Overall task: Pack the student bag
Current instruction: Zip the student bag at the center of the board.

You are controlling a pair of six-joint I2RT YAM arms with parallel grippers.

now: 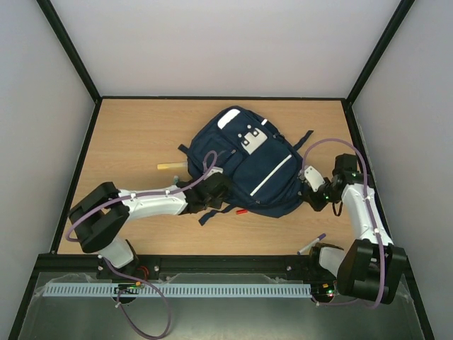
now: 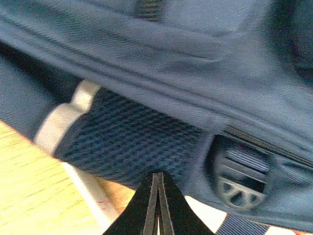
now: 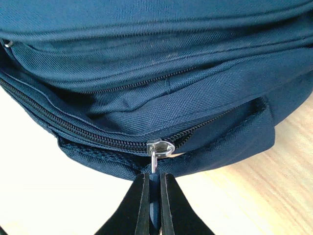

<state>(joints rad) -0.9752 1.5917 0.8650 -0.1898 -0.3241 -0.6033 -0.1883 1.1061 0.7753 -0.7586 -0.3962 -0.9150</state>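
The student bag (image 1: 255, 166) lies flat in the middle of the table (image 1: 134, 134), its top toward 11 o'clock. Soft and floppy, it probably sags under any pull, so seams and zips are the firmest holds. At its 4 o'clock edge the right gripper (image 3: 154, 178) pinches the zip pull (image 3: 159, 148). At 8 o'clock the left gripper (image 2: 157, 176) sits closed, seemingly holding nothing.

A robot lab cell: wooden table (image 1: 134, 134), plain white panels (image 1: 212, 42), black frame (image 1: 69, 49).

Tan stick (image 1: 168, 166); red item (image 1: 241, 210) (partly hidden).
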